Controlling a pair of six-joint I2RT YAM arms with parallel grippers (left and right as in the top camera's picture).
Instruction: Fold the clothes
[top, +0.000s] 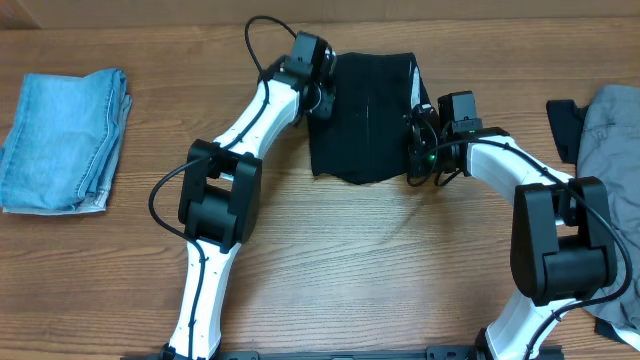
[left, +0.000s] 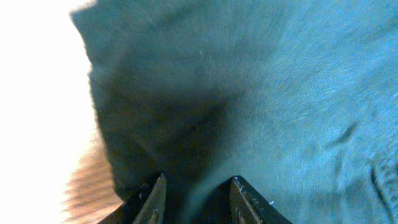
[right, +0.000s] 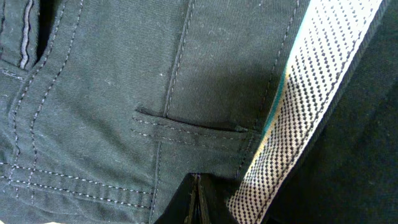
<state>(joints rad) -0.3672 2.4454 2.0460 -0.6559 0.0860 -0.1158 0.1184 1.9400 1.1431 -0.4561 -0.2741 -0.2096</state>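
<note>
The clothes' black shorts (top: 365, 115) lie folded at the back middle of the table. My left gripper (top: 318, 97) sits at their left edge. In the left wrist view its jaws (left: 198, 186) stand apart, open, and dark fabric (left: 261, 93) fills the gap and everything ahead. My right gripper (top: 420, 140) rests on the shorts' right edge. Its tips (right: 198, 186) are shut together over the stitched black cloth (right: 93, 93), just left of the pale dotted waist lining (right: 311, 87). Nothing shows between those tips.
Folded light-blue denim (top: 65, 140) lies at the far left. A grey garment (top: 612, 130) with a black piece (top: 562, 122) beside it lies at the right edge, partly under the right arm. Bare wood table (top: 380, 260) runs along the front.
</note>
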